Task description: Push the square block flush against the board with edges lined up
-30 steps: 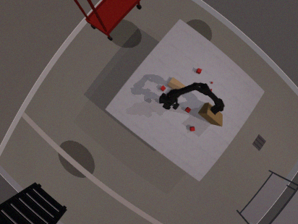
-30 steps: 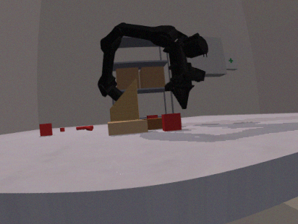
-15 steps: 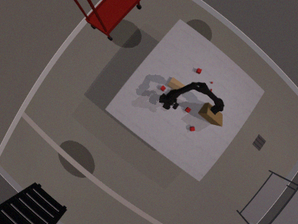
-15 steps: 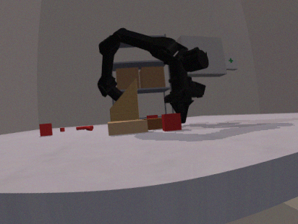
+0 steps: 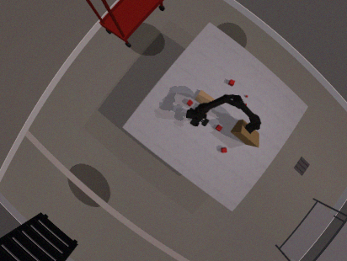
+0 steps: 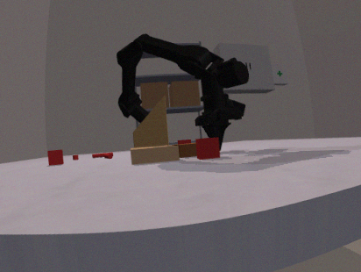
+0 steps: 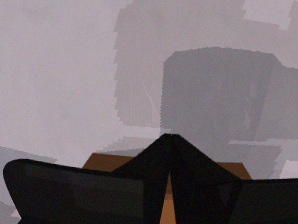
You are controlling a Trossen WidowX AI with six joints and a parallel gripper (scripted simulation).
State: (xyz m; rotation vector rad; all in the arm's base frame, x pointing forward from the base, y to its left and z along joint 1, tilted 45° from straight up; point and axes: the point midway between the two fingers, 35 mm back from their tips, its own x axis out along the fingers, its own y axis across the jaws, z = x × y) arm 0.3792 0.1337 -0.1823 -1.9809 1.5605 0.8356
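Note:
The light tan board (image 5: 204, 97) (image 6: 155, 154) lies flat; the arm hides part of it from above. A darker brown block (image 6: 187, 150) (image 7: 233, 169) shows just right of the board in the exterior view, partly behind a red cube. From above the arm covers it. Whether block and board touch or have even edges cannot be told. My gripper (image 5: 196, 116) (image 6: 220, 146) (image 7: 170, 141) is shut and empty, pointing down with its tips low near the table. In the wrist view the block lies behind the fingers, which hide its middle.
A red cube (image 5: 189, 103) (image 6: 208, 148) stands near the board and gripper. Other red cubes (image 5: 219, 127) (image 5: 223, 150) (image 5: 232, 82) and small red pieces (image 5: 247, 96) (image 6: 102, 155) lie around. The arm's wooden wedge base (image 5: 246, 132) (image 6: 153, 127) stands on the white table (image 5: 168, 122) (image 6: 88, 197).

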